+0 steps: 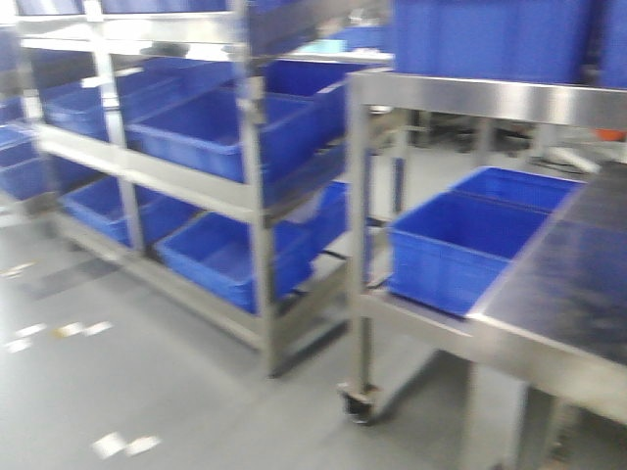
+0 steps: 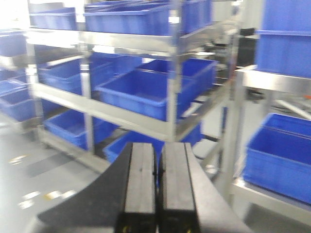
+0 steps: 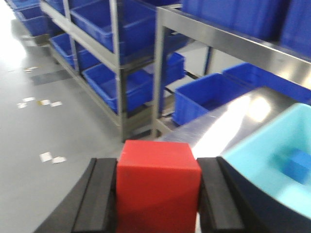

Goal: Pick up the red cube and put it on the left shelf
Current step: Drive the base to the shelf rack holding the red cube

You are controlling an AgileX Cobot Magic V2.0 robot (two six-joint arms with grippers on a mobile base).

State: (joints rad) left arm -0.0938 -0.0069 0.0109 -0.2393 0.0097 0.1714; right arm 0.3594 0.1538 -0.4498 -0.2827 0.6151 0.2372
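Red cube (image 3: 158, 182): clamped in right gripper (image 3: 158, 201); left shelf (image 3: 115, 73) ahead-left, well apart; left gripper (image 2: 156, 187) pressed together, empty.

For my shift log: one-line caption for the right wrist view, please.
Right gripper clamps the red cube, teal tub beside it, steel shelf of blue crates ahead.

I read bright, even light | motion blur across all three of my views, crates (image 1: 211, 132) smeared | white glare on table (image 3: 228, 121) and far floor (image 3: 12, 34) | left end effector (image 2: 157, 150) soft up close, shadows faint
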